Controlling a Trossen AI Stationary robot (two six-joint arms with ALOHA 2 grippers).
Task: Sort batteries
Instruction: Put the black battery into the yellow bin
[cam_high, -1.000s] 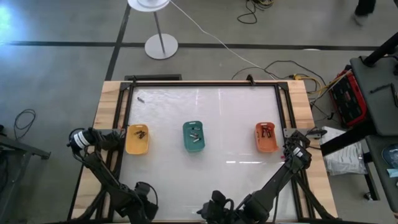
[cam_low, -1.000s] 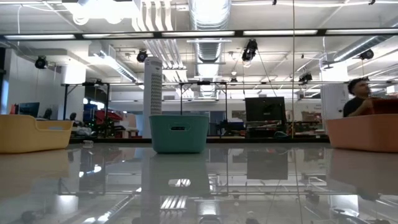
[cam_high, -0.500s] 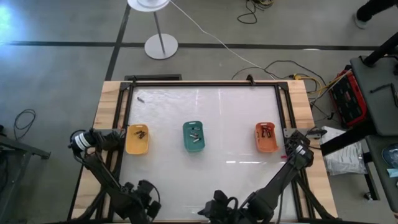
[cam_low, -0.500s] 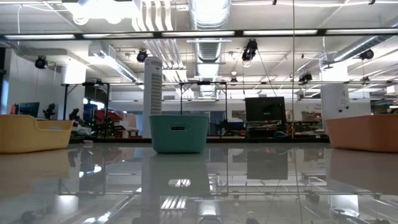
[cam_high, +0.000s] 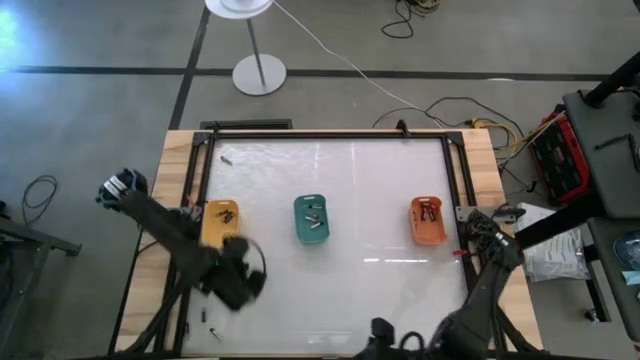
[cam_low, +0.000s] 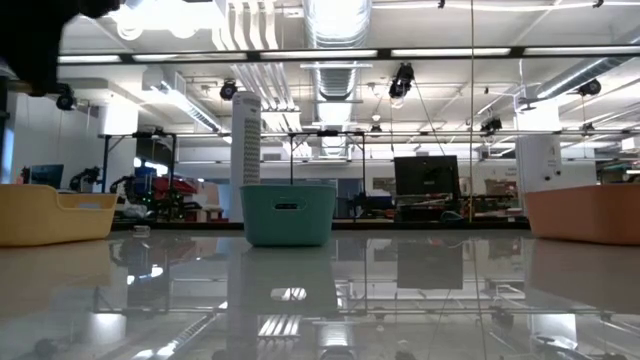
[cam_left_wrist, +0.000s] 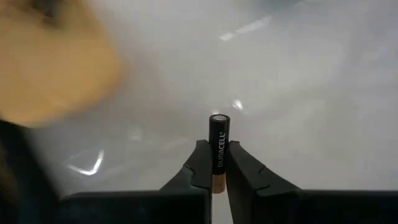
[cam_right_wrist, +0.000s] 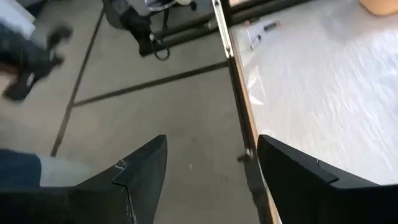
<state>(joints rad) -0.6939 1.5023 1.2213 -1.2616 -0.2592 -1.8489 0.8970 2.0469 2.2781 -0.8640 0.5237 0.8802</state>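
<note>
My left claw (cam_left_wrist: 215, 167) had just snapped shut on a Duracell battery (cam_left_wrist: 218, 151), lifted clear over the worktop (cam_high: 330, 275) beside the yellow tray (cam_high: 220, 226); right claw (cam_right_wrist: 211, 165) gaped empty off the edge.

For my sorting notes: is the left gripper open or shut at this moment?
Shut on a battery. In the left wrist view the left gripper pinches the black battery between both fingers.

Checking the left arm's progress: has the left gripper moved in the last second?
Yes. The left gripper, shut on a battery, now sits nearer the front edge than the yellow tray.
</note>
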